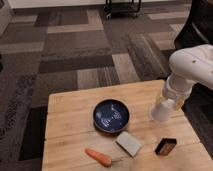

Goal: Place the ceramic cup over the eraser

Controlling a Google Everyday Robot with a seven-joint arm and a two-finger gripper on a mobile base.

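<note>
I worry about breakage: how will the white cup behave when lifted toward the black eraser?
The ceramic cup looks rigid and smooth, so it may slip in the claw, which is shut on it near the right side of the wooden table. Its tapered shape could tip if nudged. Dropped there, it would probably chip.
</note>
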